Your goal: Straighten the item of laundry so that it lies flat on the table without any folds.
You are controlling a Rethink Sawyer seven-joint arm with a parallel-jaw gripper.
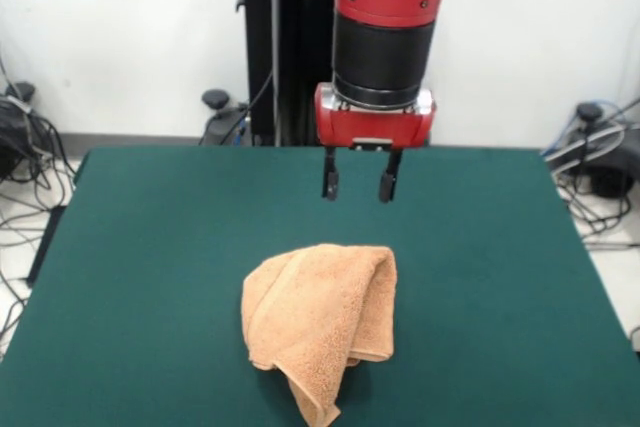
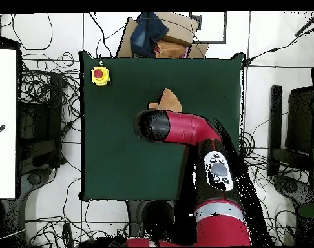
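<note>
- Front view: I see the peach-orange towel (image 1: 320, 319) lying bunched on the green desk (image 1: 130, 277), toward the near edge and roughly centred side to side. It is folded over on itself, with a rounded doubled ridge along its top and right side and one corner hanging in a point toward the near edge.
- Front view: the claw (image 1: 357, 185) hangs above the desk behind the towel, well clear of the cloth. Its two dark fingers (image 1: 329, 179) point straight down with a moderate gap between them, and they hold nothing.
- Front view: the red and black arm comes down from the top, with the wrist upright and the red claw body level.
- Front view: to do this step well, I judge I should come down on a single layer at a free edge or at the hanging corner, not on the thick ridge, then pull outward low over the desk so the fold opens instead of dragging the whole bundle.
- Overhead view: the arm's red link and black end cover most of the towel (image 2: 168, 100); only an orange tip shows just beyond it, near the desk's (image 2: 108, 161) middle. A yellow box with a red button (image 2: 100, 75) sits at one desk corner. The claw itself is hidden here under the arm.
</note>
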